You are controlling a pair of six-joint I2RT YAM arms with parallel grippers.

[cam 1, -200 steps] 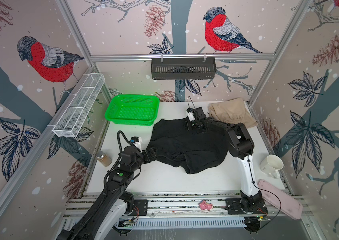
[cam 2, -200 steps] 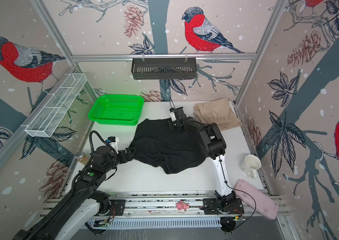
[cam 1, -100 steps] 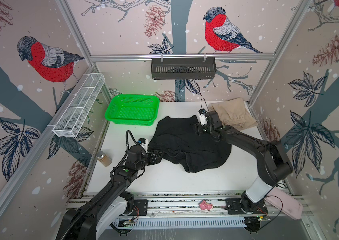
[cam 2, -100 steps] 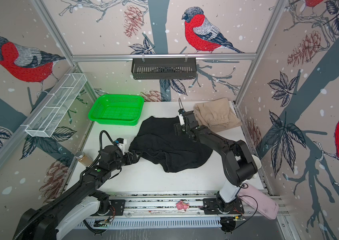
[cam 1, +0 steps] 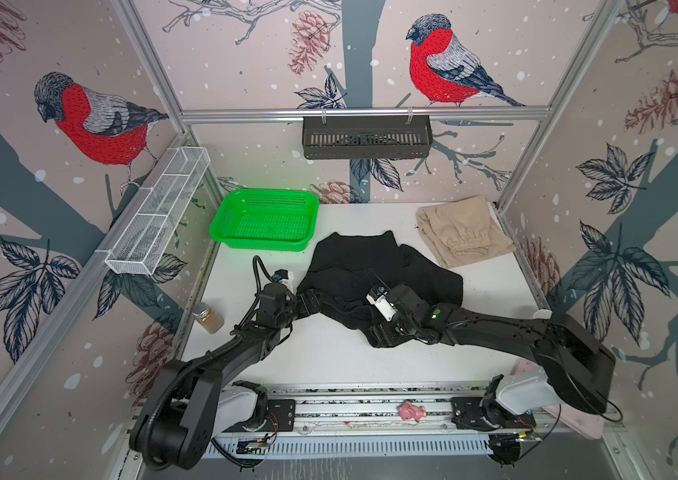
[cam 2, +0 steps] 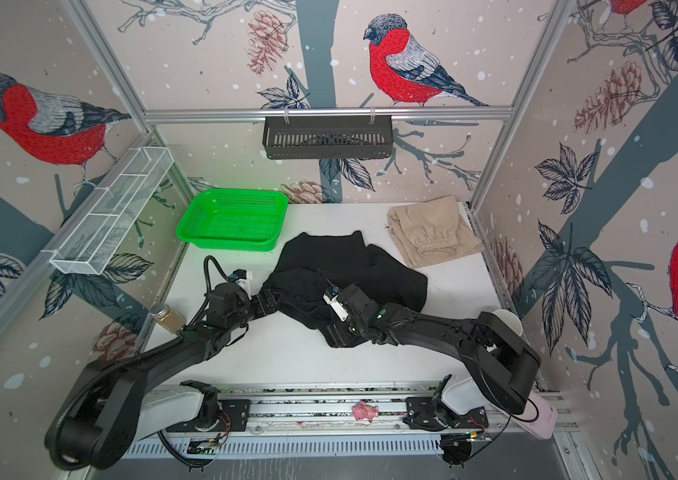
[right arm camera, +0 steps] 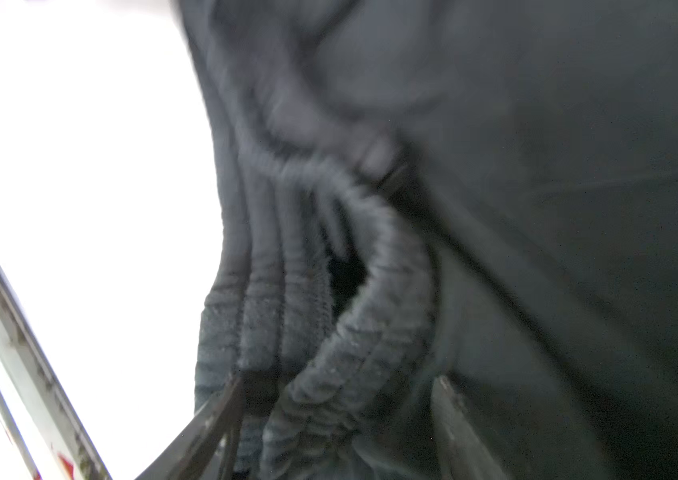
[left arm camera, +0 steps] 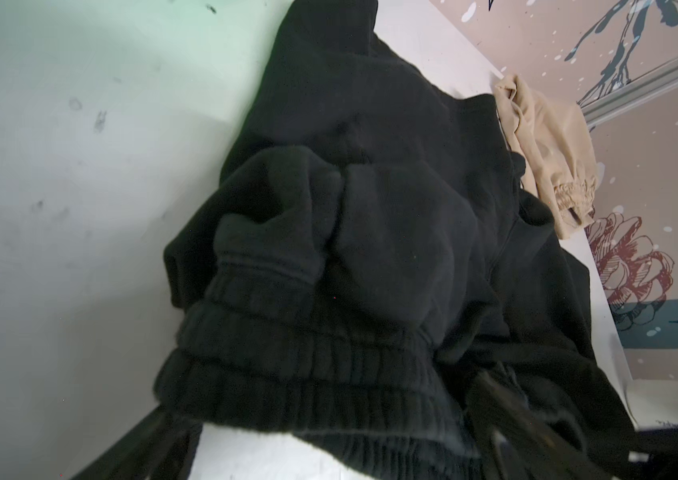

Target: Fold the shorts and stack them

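Right claw [right arm camera: 337, 399] first: in its wrist view the two fingers [right arm camera: 451, 415] stand well apart. A loop of ribbed waistband [right arm camera: 370, 299] lies loose in the gap, nothing pinched as far as I can make out through the blur. Left claw [left arm camera: 329, 432] is spread as wide as it goes, and the same band sits bunched between its fingers, not clamped. None of that shows from above. In both top views the claws are just black on black at the front-left edge of the soft black fabric shorts [cam 1: 370, 266]. Those lie rumpled mid-table on the white tabletop [cam 1: 329, 365], near the green plastic mesh basket [cam 1: 264, 220]. Waistband faces front-left, legs point toward the back and right, and it's too crumpled for me to call a clean long axis. Folded beige cloth shorts [cam 1: 464, 232] sit in the far right corner, gathered band facing the front. The left wrist view catches them; the right wrist view shows only black cloth and table.
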